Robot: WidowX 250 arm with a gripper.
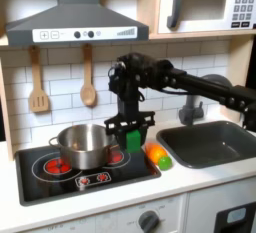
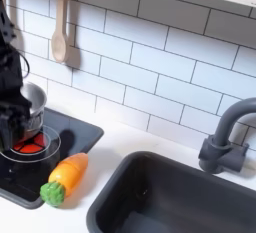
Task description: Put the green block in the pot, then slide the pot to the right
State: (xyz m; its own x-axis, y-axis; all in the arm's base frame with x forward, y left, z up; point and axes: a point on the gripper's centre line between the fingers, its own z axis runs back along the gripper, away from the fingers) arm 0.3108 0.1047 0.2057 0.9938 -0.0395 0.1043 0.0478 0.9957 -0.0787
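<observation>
In the first exterior view, a wooden spatula (image 1: pixel 38 82) and a wooden spoon (image 1: pixel 88 77) hang on the tiled wall above the black stovetop (image 1: pixel 40 177), which lies at the left end of the white surface (image 1: pixel 200 182). The pot (image 1: pixel 82 145) stands on the stovetop toward its back edge, partly covering a red burner (image 1: pixel 57 165), with the stove's small knobs (image 1: pixel 91 180) along the front edge. Just beside the pot, on the first exterior view's right, the gripper (image 1: pixel 130 137) hangs raised above the stovetop's right part, its jaws closed on the green block (image 1: pixel 131 137), which is clear of the stovetop and level with the pot's wall rather than inside it. Further right, the toy vegetable (image 1: pixel 158 157) lies on the surface just off the stovetop's right edge, and beyond it the grey sink (image 1: pixel 215 145) is set into the right end of the surface below a dark faucet (image 1: pixel 205 97). In the second exterior view, the arm (image 2: pixel 12 87) rises at the left edge over a red burner (image 2: pixel 32 145), the toy vegetable (image 2: pixel 64 179) lies at the stovetop's corner, and the faucet (image 2: pixel 225 142) stands behind the sink (image 2: pixel 170 197).
</observation>
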